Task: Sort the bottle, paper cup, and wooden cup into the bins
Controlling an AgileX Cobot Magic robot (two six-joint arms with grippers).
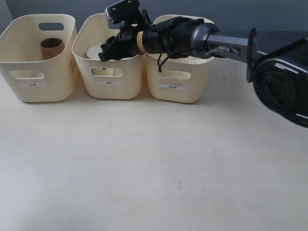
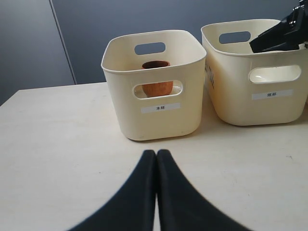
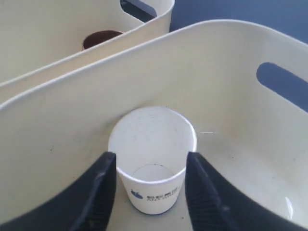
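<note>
Table [image 1: 144,168]: pale, bare in front. Three cream bins in a row at the back: left bin [image 1: 36,72], middle bin [image 1: 108,82], right bin [image 1: 180,84].

Right arm [image 1: 231,45] reaches across the right bin to the middle one; right gripper [image 3: 150,178] sits inside the middle bin, fingers apart, above the paper cup [image 3: 153,156], which stands upright on the bin floor.

Left gripper [image 2: 156,187] high over the table before the left bin, fingers pressed together, holding nothing.

Wooden cup [image 2: 156,82] upright in the left bin.

Bottle: not visible.
</note>
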